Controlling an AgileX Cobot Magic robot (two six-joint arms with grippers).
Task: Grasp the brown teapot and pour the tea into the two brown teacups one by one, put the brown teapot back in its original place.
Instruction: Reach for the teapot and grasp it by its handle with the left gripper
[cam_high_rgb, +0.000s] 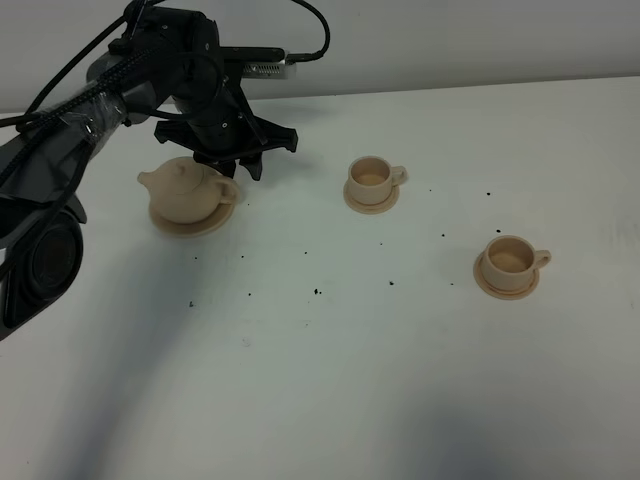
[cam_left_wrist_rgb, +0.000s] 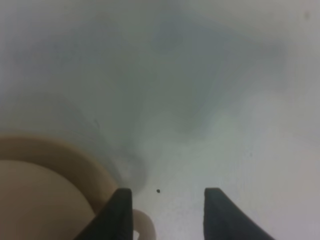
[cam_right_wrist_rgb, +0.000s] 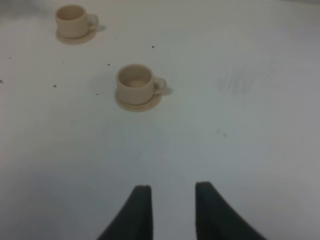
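Left gripper (cam_high_rgb: 228, 160) jaws are set apart (upper left of frame); teapot (cam_high_rgb: 185, 192) handle must be centred between them before closing.

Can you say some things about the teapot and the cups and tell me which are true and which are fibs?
1. The teapot sits on the wide saucer. True.
2. The left gripper is holding a teacup. False: it is open and holds nothing, right by the teapot's handle.
3. The lid is on the teapot. True.
4. The two teacups are stacked together. False: they stand apart, each on its own small saucer.
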